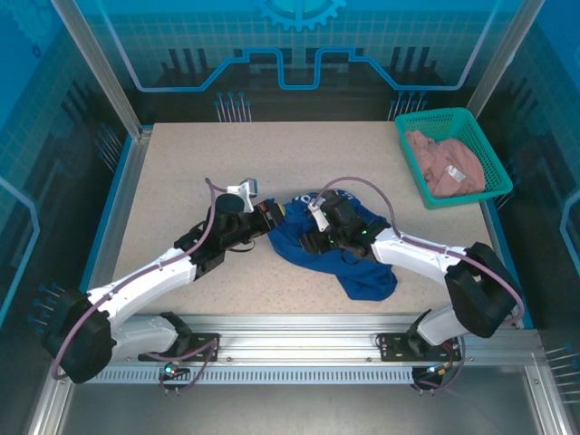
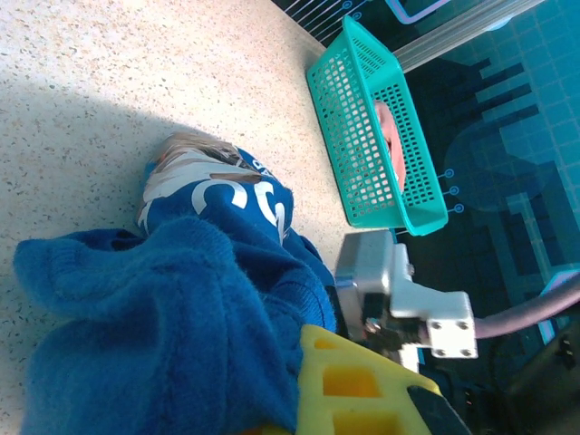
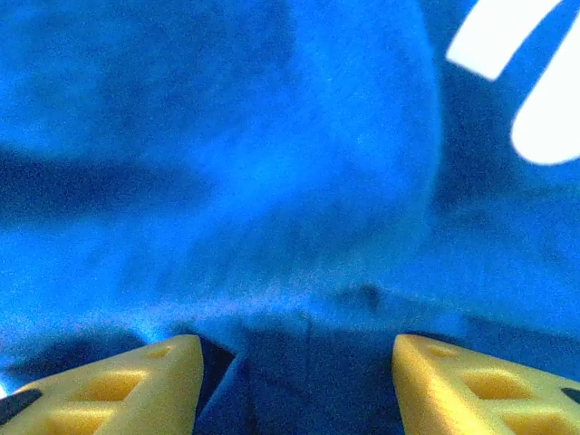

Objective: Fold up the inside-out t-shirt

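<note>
T-shirt [image 3: 272,181] between spread right fingers [image 3: 136,381]

A crumpled blue t-shirt [image 1: 364,272] lies mid-table [image 1: 272,154]. The left hand [image 1: 268,216] meets its left edge and the right hand [image 1: 314,236] presses on top. Far right, a green basket [image 1: 435,116] holds a pinkish garment [image 1: 446,165].

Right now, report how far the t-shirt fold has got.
Done: nothing looks folded; the blue t-shirt lies in a crumpled heap, pale print partly showing. In hand: the left gripper and right gripper are both at the heap, the right's fingers spread over cloth. Remaining: flattening and every fold.
</note>
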Robot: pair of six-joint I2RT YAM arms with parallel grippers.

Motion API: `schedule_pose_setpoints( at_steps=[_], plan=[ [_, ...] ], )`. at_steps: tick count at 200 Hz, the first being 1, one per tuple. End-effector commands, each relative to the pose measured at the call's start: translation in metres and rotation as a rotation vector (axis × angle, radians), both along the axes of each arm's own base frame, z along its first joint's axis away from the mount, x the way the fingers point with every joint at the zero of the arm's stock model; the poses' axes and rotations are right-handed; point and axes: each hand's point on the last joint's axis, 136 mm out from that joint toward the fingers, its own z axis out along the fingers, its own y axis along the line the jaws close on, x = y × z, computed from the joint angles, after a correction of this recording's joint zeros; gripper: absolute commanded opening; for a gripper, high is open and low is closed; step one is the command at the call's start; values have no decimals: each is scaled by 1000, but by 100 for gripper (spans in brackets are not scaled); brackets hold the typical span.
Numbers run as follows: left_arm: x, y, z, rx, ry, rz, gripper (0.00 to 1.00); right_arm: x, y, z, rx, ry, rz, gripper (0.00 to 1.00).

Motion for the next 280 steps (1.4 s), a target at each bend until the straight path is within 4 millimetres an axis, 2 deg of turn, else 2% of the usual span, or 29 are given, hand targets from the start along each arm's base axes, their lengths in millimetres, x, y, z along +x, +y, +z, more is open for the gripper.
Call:
schedule_pose_setpoints(
  at_steps=[1,3,7,21,43,59,76,79,101,119,149,159,185,206,223,233,236,242,264,280],
  plan=[
    [1,7,11,-11,-43,23,0,24,17,13,0,-132,37,55],
    [0,7,11,-13,-43,23,0,24,18,11,-3,-132,39,54],
    [0,7,10,-13,-42,24,0,31,24,21,12,-157,42,54],
    [0,8,10,-11,-41,29,0,38,30,18,12,-176,51,49],
    [3,15,5,12,-36,61,0,41,24,24,-16,-200,36,21],
    [7,24,-3,32,-16,100,0,29,20,36,3,-195,62,11],
    [15,39,-13,47,3,157,0,10,18,53,55,-170,108,6],
    [17,42,-15,49,6,167,0,2,14,45,52,-145,120,6],
    [28,58,-23,55,13,215,0,-21,8,53,124,-80,162,1],
    [32,64,-26,76,8,225,0,-26,3,61,174,-57,162,0],
    [33,68,-33,134,5,225,2,-25,0,83,320,-23,178,0],
    [33,70,-37,153,9,227,3,-23,-2,83,340,-6,176,0],
    [32,77,-52,239,34,204,14,-19,-7,91,411,52,197,0],
    [24,85,-62,341,41,167,36,-17,-10,95,419,70,205,0],
    [14,90,-57,393,8,133,52,-20,-10,94,422,96,223,0],
    [8,88,-52,398,-28,97,56,-22,-9,92,426,112,230,0],
    [6,86,-49,395,-40,84,57,-18,-8,102,436,93,236,0],
    [3,80,-43,384,-71,48,58,-18,-7,104,439,95,238,0],
    [-18,39,-23,322,-211,-167,61,-17,-7,109,449,110,246,0],
    [-29,9,-22,318,-270,-304,62,-17,-8,114,447,107,262,0]
  ],
)
